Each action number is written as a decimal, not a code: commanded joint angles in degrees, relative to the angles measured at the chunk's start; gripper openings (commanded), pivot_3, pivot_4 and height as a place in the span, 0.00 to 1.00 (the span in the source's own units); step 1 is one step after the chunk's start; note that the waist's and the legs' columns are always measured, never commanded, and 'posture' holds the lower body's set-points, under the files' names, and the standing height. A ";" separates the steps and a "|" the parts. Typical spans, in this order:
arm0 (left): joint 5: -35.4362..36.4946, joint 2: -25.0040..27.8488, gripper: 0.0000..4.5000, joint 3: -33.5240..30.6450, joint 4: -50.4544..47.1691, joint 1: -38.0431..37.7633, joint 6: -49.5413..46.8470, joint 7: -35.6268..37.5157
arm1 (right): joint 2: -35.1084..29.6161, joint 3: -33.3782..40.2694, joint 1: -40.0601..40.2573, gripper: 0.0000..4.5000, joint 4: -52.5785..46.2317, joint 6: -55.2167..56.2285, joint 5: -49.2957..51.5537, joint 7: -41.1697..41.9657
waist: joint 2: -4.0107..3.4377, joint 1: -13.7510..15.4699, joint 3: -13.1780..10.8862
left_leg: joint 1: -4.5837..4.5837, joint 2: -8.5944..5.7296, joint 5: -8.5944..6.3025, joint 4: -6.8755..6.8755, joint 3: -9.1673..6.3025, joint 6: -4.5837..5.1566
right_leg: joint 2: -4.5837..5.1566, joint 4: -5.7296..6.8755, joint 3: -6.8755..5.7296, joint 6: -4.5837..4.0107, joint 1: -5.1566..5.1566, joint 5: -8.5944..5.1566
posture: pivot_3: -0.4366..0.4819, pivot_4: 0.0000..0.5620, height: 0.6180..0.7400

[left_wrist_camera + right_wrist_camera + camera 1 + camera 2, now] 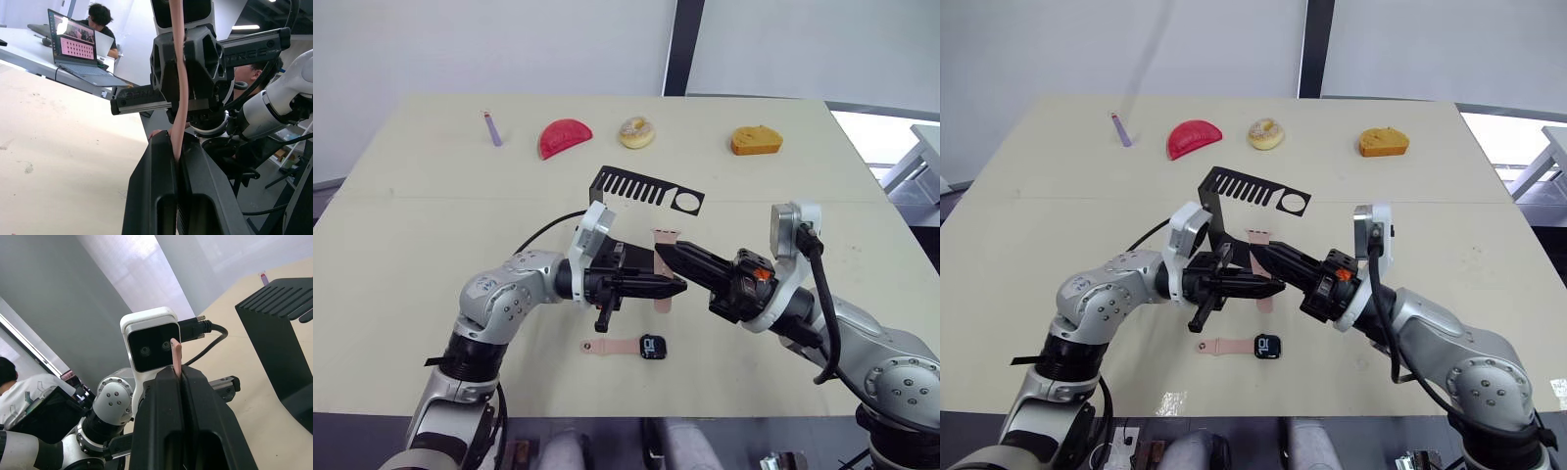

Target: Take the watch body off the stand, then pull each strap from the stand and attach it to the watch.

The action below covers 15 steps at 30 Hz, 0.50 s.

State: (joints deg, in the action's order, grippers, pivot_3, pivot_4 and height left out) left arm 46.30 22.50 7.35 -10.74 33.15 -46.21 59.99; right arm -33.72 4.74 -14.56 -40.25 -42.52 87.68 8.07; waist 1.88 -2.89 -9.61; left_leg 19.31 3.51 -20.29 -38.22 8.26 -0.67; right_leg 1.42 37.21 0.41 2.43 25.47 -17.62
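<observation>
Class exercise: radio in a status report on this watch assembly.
Both end effectors, left and right, shut on second strap above table. Watch body on table, first strap attached. Nothing blocking.

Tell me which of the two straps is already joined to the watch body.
The strap lying flat on the table, joined to the watch body. The other strap is pinched between both grippers above it.

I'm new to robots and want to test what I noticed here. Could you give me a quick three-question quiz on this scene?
1. True or false: the watch body is on the stand.
2. How many grippers pinch the loose strap?
3. What joins the watch on the table? A) doughnut B) a strap C) purple stick

Key: 1 false. 2 two, the left gripper and right gripper. 3 B, the attached strap.
</observation>
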 commanded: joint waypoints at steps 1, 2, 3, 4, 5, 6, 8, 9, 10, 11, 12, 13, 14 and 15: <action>0.44 1.52 0.14 0.24 -2.53 0.33 -0.67 1.29 | -1.26 0.82 -0.67 0.00 -1.66 0.74 0.37 1.32 | 0.00 -0.02 0.00 | 0.00 0.00 0.00 0.00 0.00 0.00 | 0.00 0.00 0.00 0.00 0.00 0.00 | 0.48 0.27 0.98; 0.11 2.67 0.20 0.33 -2.82 0.16 -0.37 2.34 | -1.95 1.08 -0.51 0.00 -1.90 0.44 0.37 1.68 | 0.00 -0.05 0.00 | 0.00 0.00 0.00 0.01 0.00 0.00 | 0.00 0.00 0.00 0.00 0.00 0.00 | 0.48 0.27 0.98; -1.13 4.49 0.30 0.76 -3.29 -0.09 0.77 3.83 | -3.49 1.71 -0.15 0.00 -2.33 -0.17 0.54 2.36 | -0.01 -0.08 -0.01 | 0.00 0.00 0.00 0.01 0.00 0.00 | 0.00 -0.01 0.00 0.00 0.00 0.00 | 0.48 0.27 0.98; -3.06 6.51 0.40 1.39 -3.78 -0.49 2.77 5.50 | -5.50 2.55 0.37 0.00 -2.84 -0.92 0.78 3.34 | -0.03 -0.11 -0.02 | 0.00 0.00 0.00 0.02 0.00 0.00 | 0.00 -0.01 0.00 0.00 0.00 0.00 | 0.48 0.27 0.98; -4.38 7.83 0.51 1.84 -4.09 -0.76 4.18 6.58 | -7.00 3.12 0.76 0.00 -3.17 -1.33 1.01 4.04 | -0.04 -0.11 -0.03 | 0.00 0.00 0.00 0.03 0.00 0.00 | 0.00 -0.03 0.00 0.00 0.00 0.00 | 0.48 0.27 0.98; -5.90 9.23 0.61 2.54 -4.36 -1.15 5.92 7.79 | -9.17 3.96 1.41 0.00 -3.60 -1.93 1.03 5.16 | -0.04 -0.08 -0.03 | -0.01 0.00 0.00 0.06 0.00 0.00 | 0.00 -0.06 0.00 0.00 0.00 0.00 | 0.48 0.27 0.98; -8.91 11.13 0.80 3.97 -4.67 -2.08 9.37 9.32 | -13.26 6.18 3.17 0.00 -4.36 -2.90 1.41 7.56 | -0.06 0.16 -0.04 | 0.01 0.00 0.00 0.11 -0.01 0.00 | 0.00 -0.14 -0.01 0.00 0.00 0.00 | 0.48 0.27 0.98; -12.77 12.05 0.92 5.90 -4.96 -3.23 13.26 9.48 | -16.91 8.60 5.50 0.00 -5.59 -4.12 -0.07 10.61 | -0.06 0.27 -0.04 | 0.02 0.00 -0.01 0.14 0.00 0.01 | 0.01 -0.20 -0.02 0.00 -0.01 0.00 | 0.48 0.27 0.98; -15.44 12.56 0.99 7.18 -5.17 -4.05 15.96 9.52 | -19.41 10.25 7.17 0.00 -6.48 -4.83 -1.11 12.71 | -0.09 0.56 -0.05 | 0.03 0.00 -0.01 0.15 -0.01 0.02 | 0.01 -0.24 -0.02 0.01 -0.01 0.01 | 0.48 0.27 0.98; -17.42 12.83 0.99 8.13 -5.30 -4.72 17.99 9.45 | -21.54 11.64 8.91 0.00 -7.38 -5.20 -2.37 14.76 | -0.10 0.84 -0.06 | 0.08 0.00 -0.03 0.16 -0.02 0.07 | 0.01 -0.31 -0.03 0.03 0.00 0.01 | 0.48 0.27 0.98; -19.41 12.67 0.99 9.34 -5.51 -5.44 19.10 8.36 | -23.95 13.81 11.84 0.00 -8.55 -5.88 -4.23 18.02 | -0.09 1.12 -0.07 | 0.07 0.00 -0.05 0.18 -0.01 0.10 | 0.01 -0.35 -0.03 0.05 -0.01 0.01 | 0.48 0.27 0.98; -20.93 12.41 0.99 10.29 -5.67 -5.90 19.39 7.18 | -25.78 15.77 14.49 0.00 -9.41 -6.32 -6.10 20.89 | -0.09 1.31 -0.07 | 0.13 0.02 -0.06 0.17 -0.02 0.11 | 0.00 -0.41 -0.04 0.07 -0.01 0.02 | 0.48 0.27 0.98; -22.01 12.25 0.99 10.87 -5.89 -6.25 19.58 6.40 | -27.11 17.38 16.56 0.00 -10.07 -6.45 -7.41 23.08 | -0.08 1.40 -0.06 | 0.14 0.01 -0.07 0.17 -0.03 0.13 | 0.00 -0.45 -0.04 0.09 -0.01 0.03 | 0.48 0.27 0.98; -23.67 12.03 0.99 11.84 -6.27 -6.78 19.95 5.29 | -28.54 19.74 19.45 0.00 -10.43 -6.85 -9.62 26.15 | -0.08 1.51 -0.07 | 0.15 0.02 -0.09 0.17 -0.04 0.16 | 0.00 -0.47 -0.04 0.11 -0.02 0.04 | 0.48 0.27 0.98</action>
State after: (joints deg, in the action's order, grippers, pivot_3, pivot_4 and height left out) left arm 25.12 34.85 18.09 -14.72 26.46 -27.85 66.86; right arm -60.79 20.23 2.93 -48.39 -49.04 80.75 28.59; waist 1.81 -1.38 -9.68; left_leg 19.50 3.52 -20.39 -38.06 8.22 -0.48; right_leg 1.43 36.70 0.37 2.57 25.45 -17.57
